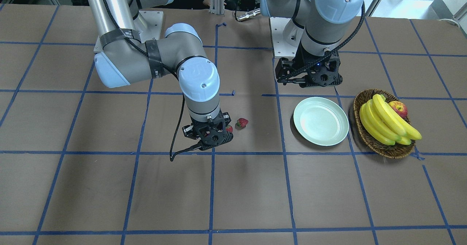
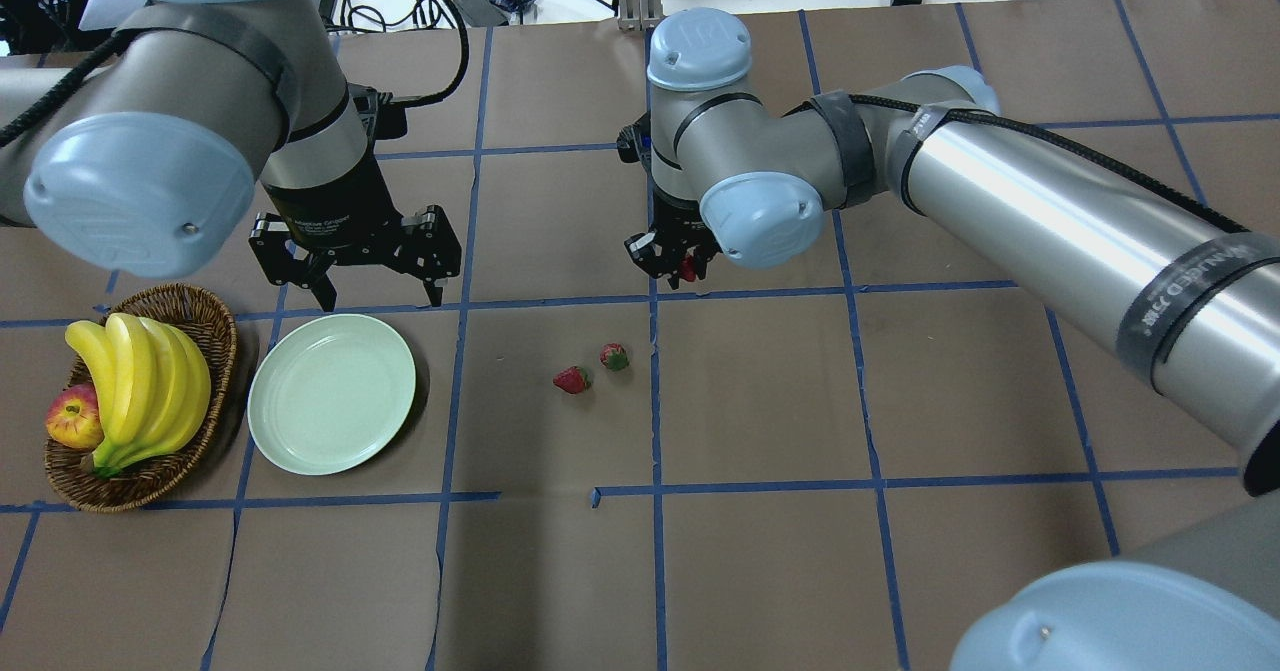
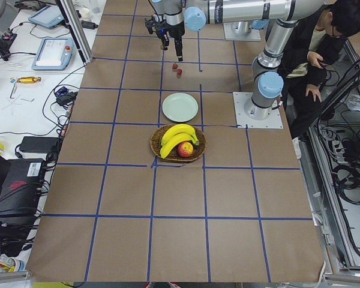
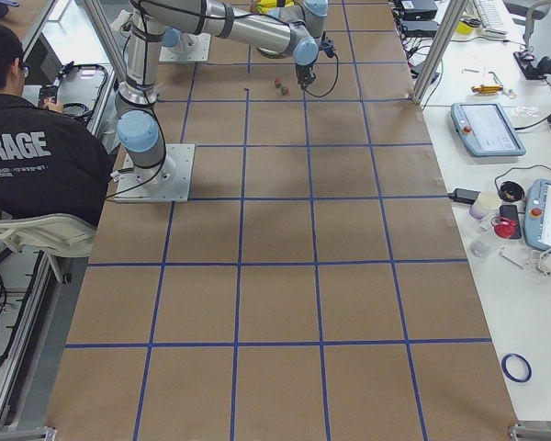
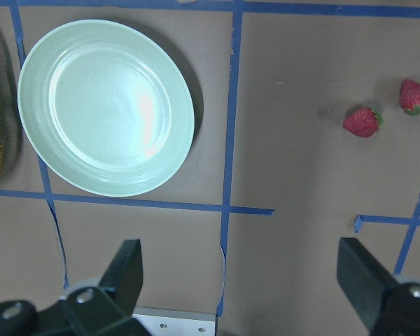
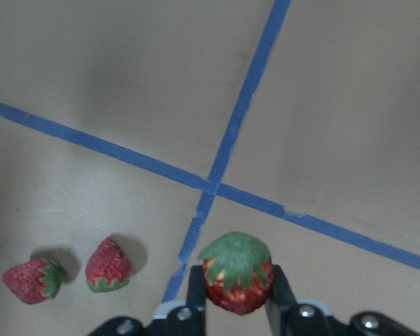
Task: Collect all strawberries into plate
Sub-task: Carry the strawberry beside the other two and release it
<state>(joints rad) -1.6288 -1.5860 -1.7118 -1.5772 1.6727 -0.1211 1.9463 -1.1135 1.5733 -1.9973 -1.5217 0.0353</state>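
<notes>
R gripper (image 6: 236, 297) is gripping one strawberry (image 6: 236, 269), jaws clamped across its red body. Fruit looks light, prob. soft: gentle squeeze advised. L gripper (image 2: 381, 299) is hovering near plate (image 2: 331, 393), jaws apart.

- Front-facing and overhead views: fixed, high, looking steeply down from opposite long sides of the table (image 1: 255, 194); both take in the plate (image 1: 321, 122).
- Side views: distant, looking along the table from its ends.
- Wrist views: close, downward; both include two loose strawberries (image 5: 362, 121).

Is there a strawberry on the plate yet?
No, the plate is bare; two strawberries lie on the table and the right hand grips the third strawberry.
</notes>
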